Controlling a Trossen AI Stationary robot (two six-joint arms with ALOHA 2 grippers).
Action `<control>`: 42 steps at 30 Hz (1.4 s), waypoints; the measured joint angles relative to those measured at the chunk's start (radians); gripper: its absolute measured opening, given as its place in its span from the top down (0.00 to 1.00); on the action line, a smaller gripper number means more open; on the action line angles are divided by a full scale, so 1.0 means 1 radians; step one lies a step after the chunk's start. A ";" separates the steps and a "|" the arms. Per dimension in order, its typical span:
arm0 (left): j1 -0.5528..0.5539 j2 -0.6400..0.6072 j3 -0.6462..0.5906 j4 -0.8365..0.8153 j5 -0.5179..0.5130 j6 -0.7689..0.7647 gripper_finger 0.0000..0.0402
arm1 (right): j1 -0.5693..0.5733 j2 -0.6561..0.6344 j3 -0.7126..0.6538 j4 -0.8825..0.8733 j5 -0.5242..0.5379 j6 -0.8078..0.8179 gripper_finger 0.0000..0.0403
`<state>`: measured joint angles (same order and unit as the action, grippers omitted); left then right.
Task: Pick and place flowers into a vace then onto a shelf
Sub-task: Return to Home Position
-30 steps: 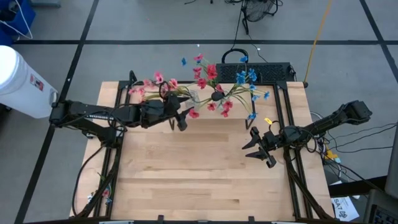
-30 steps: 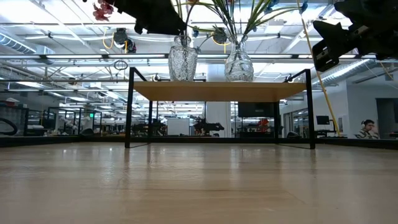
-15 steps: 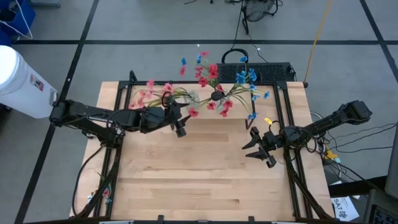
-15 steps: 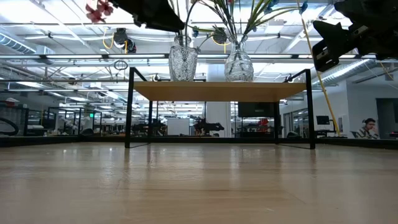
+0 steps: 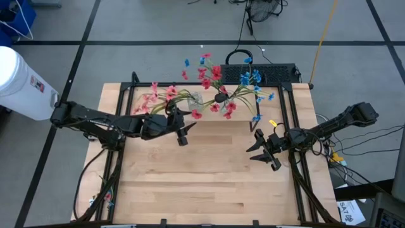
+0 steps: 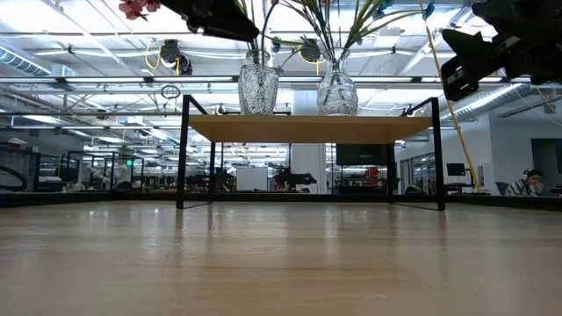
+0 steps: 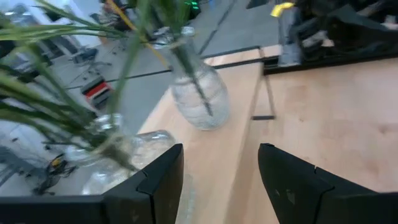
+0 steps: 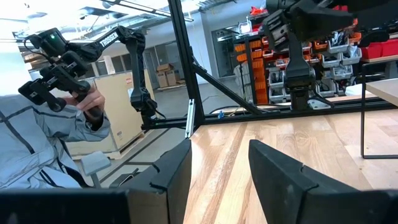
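Observation:
Two clear glass vases stand on the shelf (image 6: 312, 128), the left vase (image 6: 258, 88) and the right vase (image 6: 337, 89). Pink blossoms (image 5: 152, 95) lean out from the left vase, while red blossoms (image 5: 212, 75) and blue blossoms (image 5: 250, 78) spread above both. My left gripper (image 5: 183, 133) is open, just on the near side of the left vase (image 7: 121, 165), touching nothing; the right vase (image 7: 199, 96) lies farther off. My right gripper (image 5: 262, 149) waits open above the table's right side.
Black frame rails (image 5: 297, 171) run along the table's left and right sides. A white cylinder (image 5: 16, 82) stands off the table's left. A person in a grey sleeve (image 8: 43, 134) sits beyond the table. Bare wood (image 5: 202, 177) lies between shelf and near edge.
My left gripper has drawn back from the left vase toward the table's near edge, a short way. The pink spray has swayed slightly. My right arm has kept still.

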<state>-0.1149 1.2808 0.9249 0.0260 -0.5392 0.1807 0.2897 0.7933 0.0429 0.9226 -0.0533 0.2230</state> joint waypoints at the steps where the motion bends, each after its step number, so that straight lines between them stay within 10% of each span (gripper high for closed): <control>1: -0.005 0.000 0.000 -0.003 0.015 -0.004 0.47 | 0.000 0.000 0.000 0.000 0.000 0.000 0.63; 42: -0.332 0.000 0.000 0.009 0.200 -0.149 0.47 | 0.000 0.000 0.000 0.000 0.000 0.000 0.63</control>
<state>-0.4471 1.2808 0.9245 0.0347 -0.3391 0.0315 0.2893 0.7931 0.0429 0.9226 -0.0536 0.2230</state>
